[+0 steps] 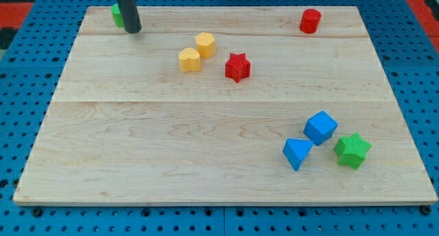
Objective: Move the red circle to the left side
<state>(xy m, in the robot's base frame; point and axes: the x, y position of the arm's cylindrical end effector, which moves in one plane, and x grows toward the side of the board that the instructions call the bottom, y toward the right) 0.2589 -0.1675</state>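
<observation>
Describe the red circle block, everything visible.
The red circle is a short, upright cylinder, uniformly red with a matte, plastic-like look. It stands on the wooden board near the view's top right, just above a seam between planks. Nothing touches it; the nearest block, the red star, lies well toward the view's left. My tip is far off, near the top left corner.

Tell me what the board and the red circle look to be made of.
Board: apparently pale wood, matte, with visible grain and plank seams. Red circle: probably plastic or painted wood, with uniform colour and slight sheen; the look leaves it open. My tip is far off at the view's top left.
</observation>
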